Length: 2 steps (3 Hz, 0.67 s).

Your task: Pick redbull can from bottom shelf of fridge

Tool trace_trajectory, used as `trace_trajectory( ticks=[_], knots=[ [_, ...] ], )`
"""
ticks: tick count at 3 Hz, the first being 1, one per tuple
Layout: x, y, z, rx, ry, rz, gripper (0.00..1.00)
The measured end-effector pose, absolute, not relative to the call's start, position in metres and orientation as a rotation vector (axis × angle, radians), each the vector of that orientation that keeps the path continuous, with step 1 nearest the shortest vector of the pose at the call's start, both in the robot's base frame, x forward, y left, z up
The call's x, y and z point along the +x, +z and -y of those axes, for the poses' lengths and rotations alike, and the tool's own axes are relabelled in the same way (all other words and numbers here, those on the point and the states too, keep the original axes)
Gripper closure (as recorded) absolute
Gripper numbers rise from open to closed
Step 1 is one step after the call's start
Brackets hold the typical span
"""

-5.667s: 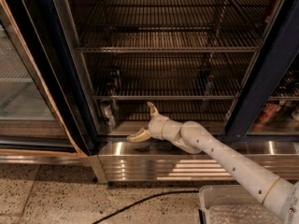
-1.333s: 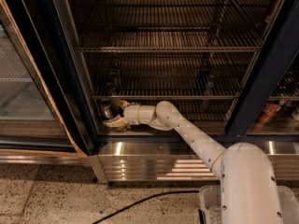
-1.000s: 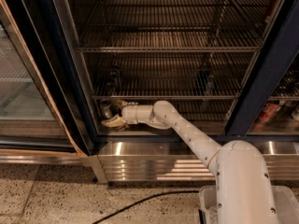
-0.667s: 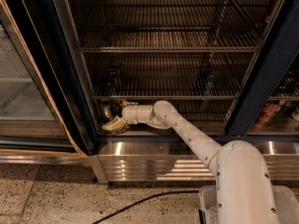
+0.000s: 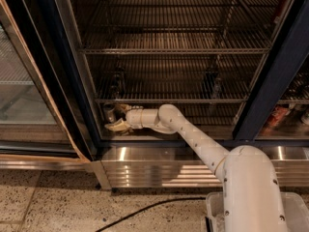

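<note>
Dark-framed fridge (image 5: 270,88) with wire racks, white arm reaching along the bottom shelf (image 5: 212,122), end effector (image 5: 115,117) at its left end, fingers spread, redbull can (image 5: 109,112) upright at their tips, label unreadable

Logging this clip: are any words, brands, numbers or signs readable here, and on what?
No text can be read anywhere.
redbull can, at the left end of the bottom shelf: label too blurred to read.
red-orange item behind the right door frame: print too small to read.
gripper, right at the can: no marking shows.
</note>
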State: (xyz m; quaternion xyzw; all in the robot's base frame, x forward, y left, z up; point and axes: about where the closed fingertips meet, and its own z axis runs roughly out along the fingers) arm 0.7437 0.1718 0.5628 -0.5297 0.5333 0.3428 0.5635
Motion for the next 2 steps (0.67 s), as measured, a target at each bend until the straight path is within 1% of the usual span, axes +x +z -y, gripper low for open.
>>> trace_trajectory(
  ticks=[1,2],
  knots=[
    [0.7457,0.5637,-0.1787,-1.254,0.816,-1.249,0.38],
    [0.7489,0.5635,-0.1845,-1.261,0.825,-1.245,0.38]
  ],
)
